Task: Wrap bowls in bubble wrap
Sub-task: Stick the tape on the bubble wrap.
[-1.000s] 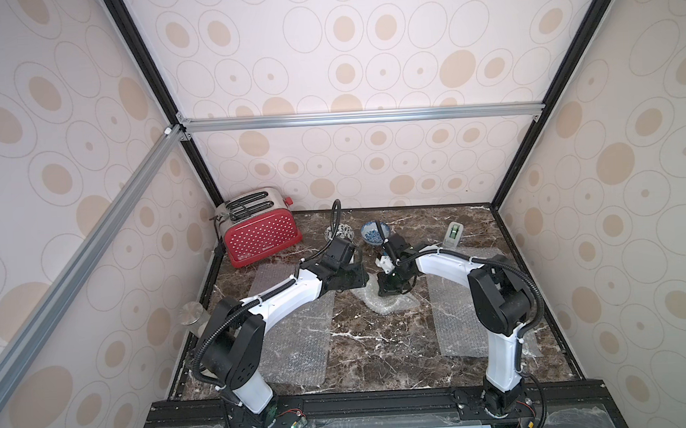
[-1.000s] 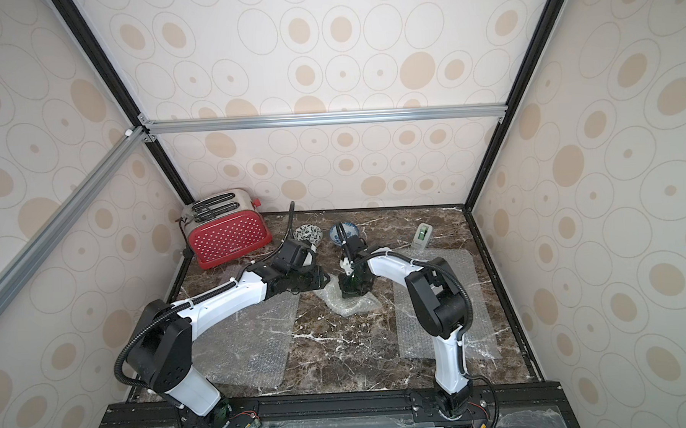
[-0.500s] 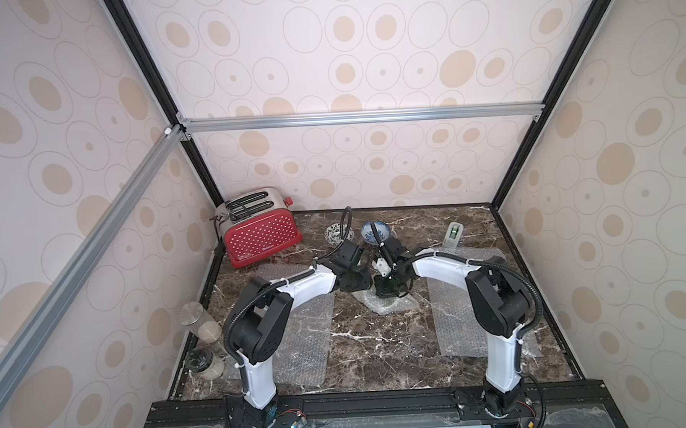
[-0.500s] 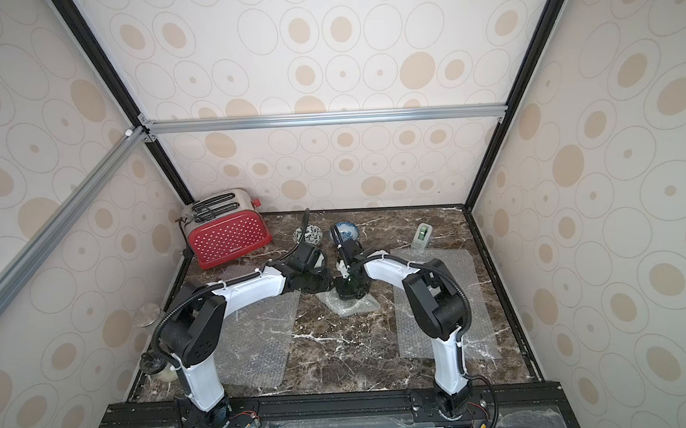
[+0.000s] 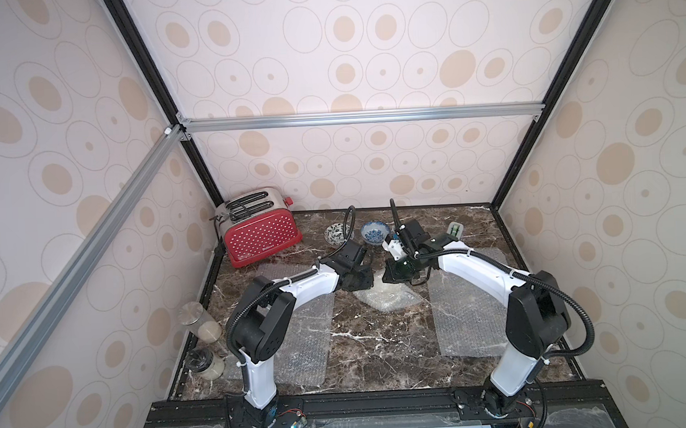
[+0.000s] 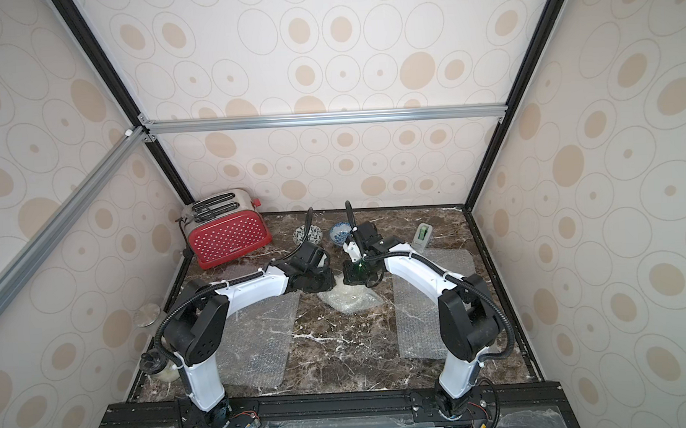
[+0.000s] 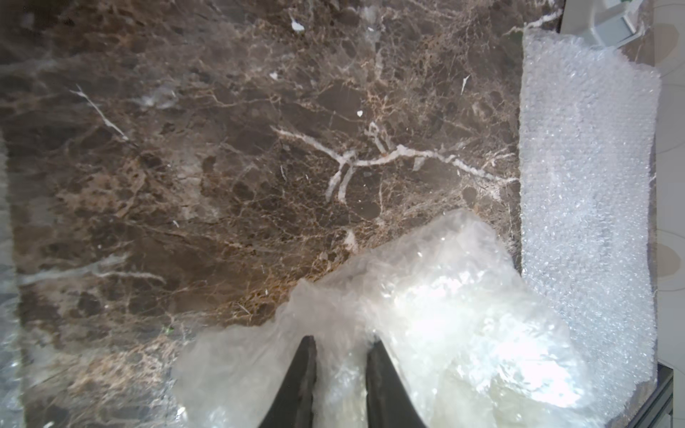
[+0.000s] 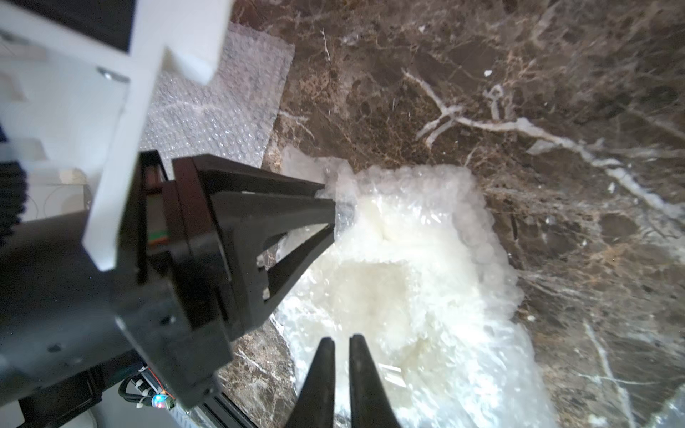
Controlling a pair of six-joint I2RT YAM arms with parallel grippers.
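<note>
Swung inward since a second ago, the left arm (image 5: pixel 297 288) has drawn its elbow away from the left wall, uncovering two jars (image 5: pixel 201 328). The left gripper (image 7: pixel 341 340) has closed in on the crumpled bubble wrap (image 5: pixel 385 298). The right arm (image 5: pixel 475 269) has swung its elbow out toward the right wall.

From where I stand, the marble table (image 5: pixel 379 352) fills the booth floor. Both arms reach out from the near edge and meet toward the back, around the middle. Two flat sheets of bubble wrap lie on the marble, one under the left arm (image 5: pixel 299 344) and one beside the right arm (image 5: pixel 469 320). A red toaster (image 5: pixel 261 236) stands in the back left corner.

Between the flat sheets sits the crumpled bubble wrap, bunched into a bundle. In the right wrist view the cream bowl (image 8: pixel 385 259) shows through it as a pale mass.

The left gripper is at one edge of the bundle, its jaws narrowed to a modest gap with a fold of wrap caught between them. The right gripper (image 8: pixel 341 338) bears on the bundle from the other side. Its jaws are drawn almost together, only a slit left, with thin film nipped there as far as I can see.

Behind the grippers, near the back wall, the leaf-patterned bowl (image 5: pixel 336 233) and the blue-patterned bowl (image 5: pixel 374 232) stand side by side, unwrapped. The jars sit by the table's left edge. A small white-and-green object (image 5: pixel 455 230) stands at the far end of the right-hand sheet.
</note>
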